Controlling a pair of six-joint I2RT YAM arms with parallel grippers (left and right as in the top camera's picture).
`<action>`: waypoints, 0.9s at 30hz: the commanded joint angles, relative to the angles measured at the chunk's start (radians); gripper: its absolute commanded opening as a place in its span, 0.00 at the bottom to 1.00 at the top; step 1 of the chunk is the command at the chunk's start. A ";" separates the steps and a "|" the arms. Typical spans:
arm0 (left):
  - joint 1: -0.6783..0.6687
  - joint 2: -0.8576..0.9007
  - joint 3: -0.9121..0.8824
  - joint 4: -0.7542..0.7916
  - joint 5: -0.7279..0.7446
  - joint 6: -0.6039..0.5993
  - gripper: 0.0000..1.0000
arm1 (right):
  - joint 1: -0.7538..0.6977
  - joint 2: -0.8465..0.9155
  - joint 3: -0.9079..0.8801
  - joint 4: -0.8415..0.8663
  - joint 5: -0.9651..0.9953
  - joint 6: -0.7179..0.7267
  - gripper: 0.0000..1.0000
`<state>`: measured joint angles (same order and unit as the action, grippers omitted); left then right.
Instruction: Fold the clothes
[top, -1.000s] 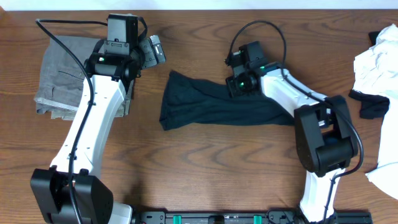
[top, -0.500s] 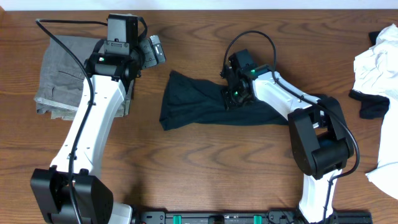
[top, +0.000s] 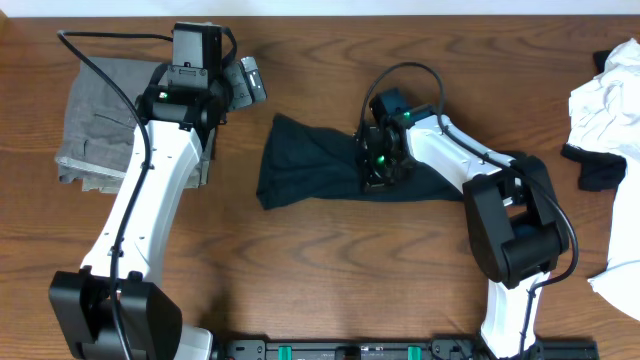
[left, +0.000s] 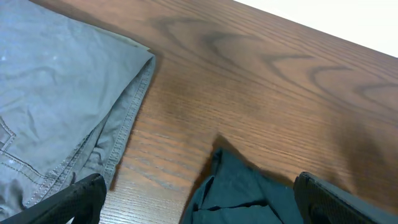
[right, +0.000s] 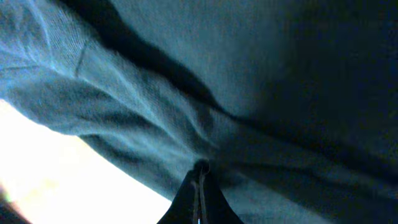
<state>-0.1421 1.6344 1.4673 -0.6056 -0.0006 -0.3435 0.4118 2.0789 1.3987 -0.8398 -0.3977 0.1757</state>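
Mid-table, black T-shirt (top: 310, 165) is lying bunched, long axis running left-right. Right gripper (top: 378, 172) is pressing on its fabric, jaws shut, approx. mid-length. Left gripper (top: 248, 80) is hovering wide open, empty, beside grey trousers (top: 95, 125); shirt's left end is lying nearer that arm.

Entry: items partly out of sight, three views.
Grey trousers (top: 95, 120): right side under the left arm (top: 140, 200) overhead; cut by the left and bottom edges in the left wrist view. Dark T-shirt (top: 310, 165): middle covered by the right arm (top: 450, 150). White garment (top: 605, 105): cut at the right edge. Right wrist view: fabric blurred, lower left washed out, right gripper (right: 199, 180) cut by the bottom edge.
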 joint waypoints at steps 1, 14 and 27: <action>0.002 0.007 0.003 -0.003 -0.012 -0.002 0.98 | 0.006 -0.017 0.013 -0.002 -0.030 0.006 0.01; 0.002 0.007 0.003 -0.003 -0.012 -0.002 0.98 | -0.045 -0.096 0.123 -0.088 0.237 0.082 0.01; 0.002 0.007 0.003 -0.003 -0.012 -0.002 0.98 | -0.053 0.016 0.095 -0.080 0.380 0.069 0.01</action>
<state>-0.1421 1.6344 1.4673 -0.6056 -0.0006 -0.3435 0.3656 2.0659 1.5021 -0.9215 -0.0574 0.2424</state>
